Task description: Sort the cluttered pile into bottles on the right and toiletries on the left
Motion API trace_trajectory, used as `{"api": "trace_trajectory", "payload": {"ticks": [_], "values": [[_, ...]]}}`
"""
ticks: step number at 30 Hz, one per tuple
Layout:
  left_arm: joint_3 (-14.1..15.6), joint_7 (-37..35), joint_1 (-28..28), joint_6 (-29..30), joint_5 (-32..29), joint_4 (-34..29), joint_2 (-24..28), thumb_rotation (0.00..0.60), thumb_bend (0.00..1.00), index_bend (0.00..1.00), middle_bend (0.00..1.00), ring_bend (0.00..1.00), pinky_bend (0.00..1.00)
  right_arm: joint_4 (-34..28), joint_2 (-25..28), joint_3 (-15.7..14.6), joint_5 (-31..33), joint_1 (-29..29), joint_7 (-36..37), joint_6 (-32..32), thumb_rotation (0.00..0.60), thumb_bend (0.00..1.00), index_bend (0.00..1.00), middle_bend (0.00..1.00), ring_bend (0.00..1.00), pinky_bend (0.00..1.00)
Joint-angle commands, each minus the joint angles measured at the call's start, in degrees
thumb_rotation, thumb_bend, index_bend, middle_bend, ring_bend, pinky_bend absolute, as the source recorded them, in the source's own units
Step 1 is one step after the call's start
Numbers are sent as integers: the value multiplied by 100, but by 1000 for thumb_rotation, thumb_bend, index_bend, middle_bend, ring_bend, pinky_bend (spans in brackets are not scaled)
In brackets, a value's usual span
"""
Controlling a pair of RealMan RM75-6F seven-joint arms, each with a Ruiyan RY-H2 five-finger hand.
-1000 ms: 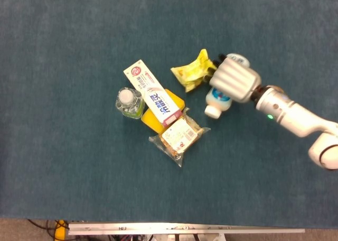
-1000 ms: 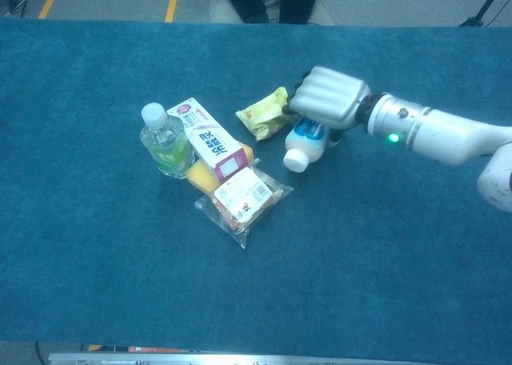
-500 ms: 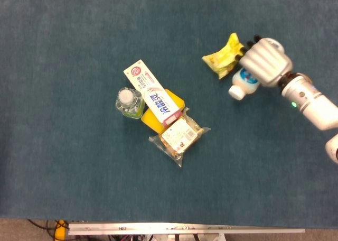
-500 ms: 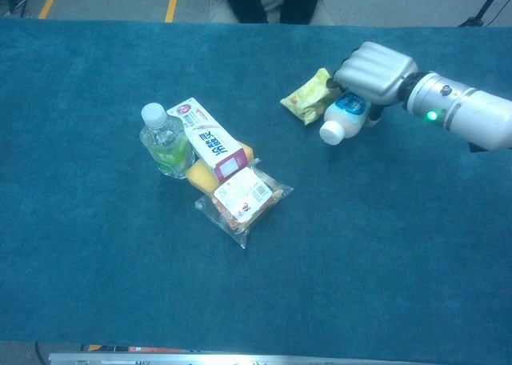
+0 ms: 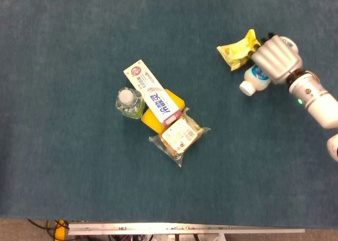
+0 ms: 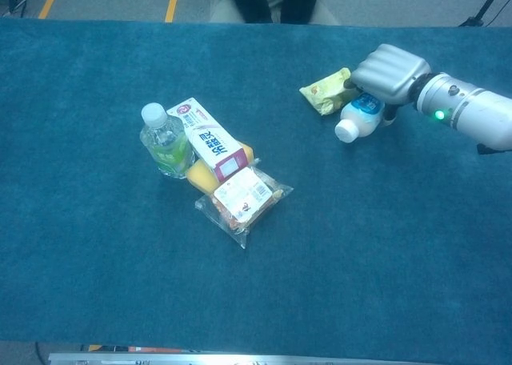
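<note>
My right hand (image 5: 275, 59) is curled around a small white plastic bottle with a blue label (image 5: 254, 79), cap pointing toward the pile, at the table's right side. A crumpled yellow snack packet (image 5: 237, 51) sits touching the hand's fingers. Well apart, left of centre on the dark teal tablecloth (image 5: 79, 177), the pile lies: a clear green-labelled water bottle (image 5: 128, 102), a white toothpaste box (image 5: 152, 93) over a yellow sponge-like block (image 5: 171, 101), and a clear-wrapped snack pack (image 5: 178, 135). I cannot see my left hand.
</note>
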Motion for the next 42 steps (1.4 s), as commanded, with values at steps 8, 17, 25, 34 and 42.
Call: {"api": "trace_trajectory", "payload": {"ticks": [8, 17, 25, 34, 42], "values": [[14, -27, 44, 53, 0, -2, 17, 600, 369, 335, 357, 291, 251, -456, 199, -32, 266, 5, -334, -76, 600, 0, 198, 377, 286, 369], [19, -18, 68, 105, 28, -35, 42, 600, 368, 335, 357, 291, 251, -828, 419, 25, 328, -37, -229, 126, 600, 0, 190, 375, 284, 369], [33, -19, 100, 151, 51, -63, 67, 600, 369, 335, 357, 290, 251, -1261, 658, 215, 425, -70, 223, 298, 600, 0, 190, 375, 284, 369], [41, -30, 145, 208, 56, -86, 113, 600, 368, 335, 357, 291, 251, -1609, 868, 627, 868, 72, 704, 207, 600, 0, 190, 375, 284, 370], [67, -47, 189, 242, 72, -96, 128, 600, 368, 335, 357, 291, 251, -1352, 771, 753, 1695, 533, 50, -215, 600, 0, 190, 375, 284, 370]]}}
